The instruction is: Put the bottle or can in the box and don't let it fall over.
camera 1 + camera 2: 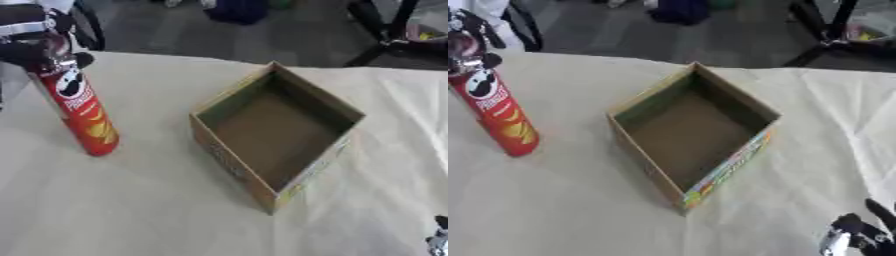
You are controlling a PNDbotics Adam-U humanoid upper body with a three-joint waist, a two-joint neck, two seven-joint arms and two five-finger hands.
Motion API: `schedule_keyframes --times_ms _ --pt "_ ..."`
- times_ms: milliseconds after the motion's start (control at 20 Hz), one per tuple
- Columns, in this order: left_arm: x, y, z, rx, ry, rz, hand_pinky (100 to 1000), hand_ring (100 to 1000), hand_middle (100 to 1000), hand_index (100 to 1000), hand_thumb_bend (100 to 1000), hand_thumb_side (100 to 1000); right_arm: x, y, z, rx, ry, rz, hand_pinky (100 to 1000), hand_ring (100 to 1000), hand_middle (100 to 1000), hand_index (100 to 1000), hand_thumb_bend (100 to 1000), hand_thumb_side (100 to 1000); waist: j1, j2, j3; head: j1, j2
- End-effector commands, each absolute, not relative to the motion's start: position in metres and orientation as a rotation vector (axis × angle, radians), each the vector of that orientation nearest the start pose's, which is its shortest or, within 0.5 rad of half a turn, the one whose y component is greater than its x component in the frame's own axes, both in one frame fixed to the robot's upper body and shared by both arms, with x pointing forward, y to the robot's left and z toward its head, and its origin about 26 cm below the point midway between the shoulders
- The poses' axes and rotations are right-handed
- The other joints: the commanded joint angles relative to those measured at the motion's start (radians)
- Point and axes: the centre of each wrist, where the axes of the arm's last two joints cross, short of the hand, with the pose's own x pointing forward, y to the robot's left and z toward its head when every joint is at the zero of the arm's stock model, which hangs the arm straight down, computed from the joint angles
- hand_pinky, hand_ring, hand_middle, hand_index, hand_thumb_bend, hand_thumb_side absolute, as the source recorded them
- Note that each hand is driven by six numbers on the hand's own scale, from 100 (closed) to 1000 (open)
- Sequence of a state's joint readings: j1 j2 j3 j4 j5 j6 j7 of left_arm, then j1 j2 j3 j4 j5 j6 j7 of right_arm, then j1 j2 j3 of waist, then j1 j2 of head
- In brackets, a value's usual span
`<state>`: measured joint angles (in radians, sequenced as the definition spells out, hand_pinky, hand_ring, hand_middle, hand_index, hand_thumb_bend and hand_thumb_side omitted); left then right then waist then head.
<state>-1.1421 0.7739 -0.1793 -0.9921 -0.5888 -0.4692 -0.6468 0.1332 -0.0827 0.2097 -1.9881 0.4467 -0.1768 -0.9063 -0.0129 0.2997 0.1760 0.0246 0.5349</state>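
— What's nearest? 
— The right hand (855,235), low in the right corner; I cannot tell how its fingers are set. 
— And farther back? 
— An open cardboard box (276,132) sits mid-bench (131,210), nothing in it. Left of it, well apart, a tall red can (80,107) stands on the bench, slightly tilted. 
— Is it held? 
— Yes, the left hand (35,47) curls around its top.
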Motion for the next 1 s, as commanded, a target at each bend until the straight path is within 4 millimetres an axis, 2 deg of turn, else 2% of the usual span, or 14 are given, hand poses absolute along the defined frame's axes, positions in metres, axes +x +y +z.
schedule_keyframes --times_ms 50,250,400,550,600,1000 --pt "0.446 0.366 0.363 0.807 -1.311 -2.092 422 664 700 845 100 1000 0.231 -0.207 0.070 -0.791 -2.148 -0.446 366 573 742 951 100 629 -0.001 -0.009 0.002 0.001 -0.003" --pt "0.440 0.358 0.377 0.818 -1.380 -2.049 429 676 709 849 100 1000 0.231 -0.208 0.069 -0.793 -2.146 -0.443 367 573 742 951 100 630 0.001 -0.013 0.005 0.004 -0.004" --pt "0.435 0.355 0.387 0.846 -1.404 -2.046 468 703 734 857 100 1000 0.230 -0.209 0.069 -0.795 -2.147 -0.437 368 573 742 951 100 631 0.003 -0.017 0.006 0.003 -0.007" --pt "0.431 0.352 0.393 0.882 -1.403 -2.075 594 789 778 869 109 1000 0.230 -0.209 0.069 -0.796 -2.145 -0.438 368 573 742 952 100 632 0.004 -0.018 0.007 0.004 -0.009" --pt "0.431 0.351 0.394 0.892 -1.399 -2.087 640 810 788 871 138 1000 0.230 -0.209 0.069 -0.796 -2.144 -0.438 368 573 742 952 100 632 0.004 -0.019 0.007 0.003 -0.009" --pt "0.428 0.354 0.396 0.933 -1.367 -2.138 694 841 813 868 201 1000 0.230 -0.210 0.068 -0.798 -2.143 -0.439 368 572 742 952 100 633 0.003 -0.020 0.010 0.002 -0.009"
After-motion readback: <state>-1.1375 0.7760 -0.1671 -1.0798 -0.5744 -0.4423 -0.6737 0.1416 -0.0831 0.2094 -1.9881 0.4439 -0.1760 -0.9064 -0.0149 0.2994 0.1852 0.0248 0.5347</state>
